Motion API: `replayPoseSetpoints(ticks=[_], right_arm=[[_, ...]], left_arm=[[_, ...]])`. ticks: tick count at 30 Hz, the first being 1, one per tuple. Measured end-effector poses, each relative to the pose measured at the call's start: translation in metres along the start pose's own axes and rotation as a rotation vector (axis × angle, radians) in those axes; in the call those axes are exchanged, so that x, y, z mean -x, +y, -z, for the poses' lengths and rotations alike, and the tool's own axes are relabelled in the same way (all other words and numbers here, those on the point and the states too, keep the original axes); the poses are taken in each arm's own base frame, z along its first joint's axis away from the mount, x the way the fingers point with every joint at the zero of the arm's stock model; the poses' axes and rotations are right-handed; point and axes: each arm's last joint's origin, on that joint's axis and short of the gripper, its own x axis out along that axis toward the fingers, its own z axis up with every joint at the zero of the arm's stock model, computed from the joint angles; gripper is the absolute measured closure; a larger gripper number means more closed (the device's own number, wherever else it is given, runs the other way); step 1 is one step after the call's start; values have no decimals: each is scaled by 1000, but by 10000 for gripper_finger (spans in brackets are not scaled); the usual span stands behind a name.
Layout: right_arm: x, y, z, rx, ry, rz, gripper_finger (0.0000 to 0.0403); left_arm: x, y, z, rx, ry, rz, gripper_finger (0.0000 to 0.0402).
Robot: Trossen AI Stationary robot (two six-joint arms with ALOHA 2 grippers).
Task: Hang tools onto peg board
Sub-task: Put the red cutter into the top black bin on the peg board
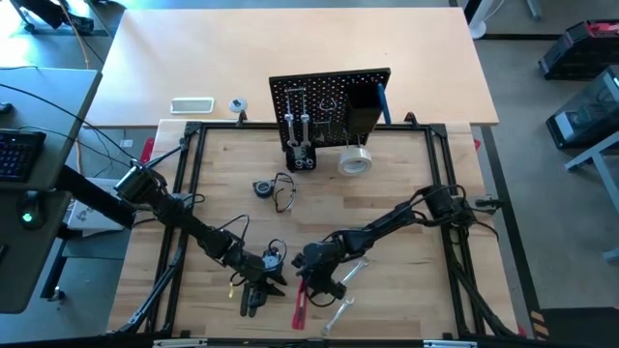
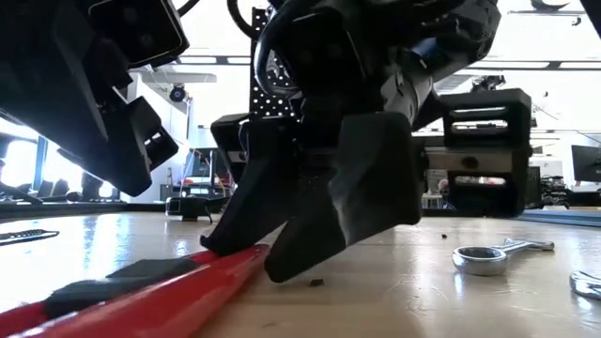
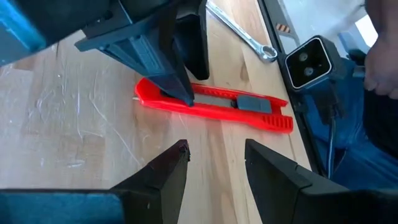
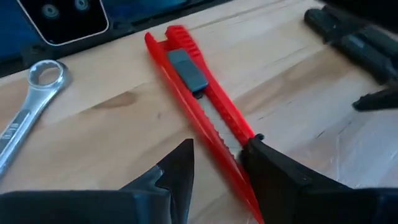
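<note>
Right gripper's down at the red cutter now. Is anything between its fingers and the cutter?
Nothing visible. The right gripper stands open directly over the red cutter, one finger already against its edge. The nearest wrench lies apart to one side, and the left gripper waits open alongside, not in the gap.

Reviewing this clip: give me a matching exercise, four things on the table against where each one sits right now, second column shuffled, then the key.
Things:
1. red cutter
2. pale tape roll
3. black-handled pliers
4. silver wrench

Places:
A. at the foot of the peg board
B. flat on the wood, at the right gripper fingertips
C. near the left gripper, on its side of the cutter
D. just outside the right gripper, away from the left arm

Pairs: 1-B, 2-A, 3-C, 4-D
</note>
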Motion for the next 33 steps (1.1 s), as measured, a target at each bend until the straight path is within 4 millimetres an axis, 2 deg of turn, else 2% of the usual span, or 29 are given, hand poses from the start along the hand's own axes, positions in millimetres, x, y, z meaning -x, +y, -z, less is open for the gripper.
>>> replayPoseSetpoints(ticks=[8,15,27,33], right_arm=[[9,2,17,-208,177,-50,319],[29,-2,18,-356,292,-9,368],[87,5,-1,-405,523,108,382],[103,6,-20,-401,460,142,382]], left_arm=[[0,0,0,3,-7,-8,249],[0,1,-1,5,-11,-14,249],[0,1,-1,4,-10,-13,249],[0,1,-1,4,-11,-11,249]])
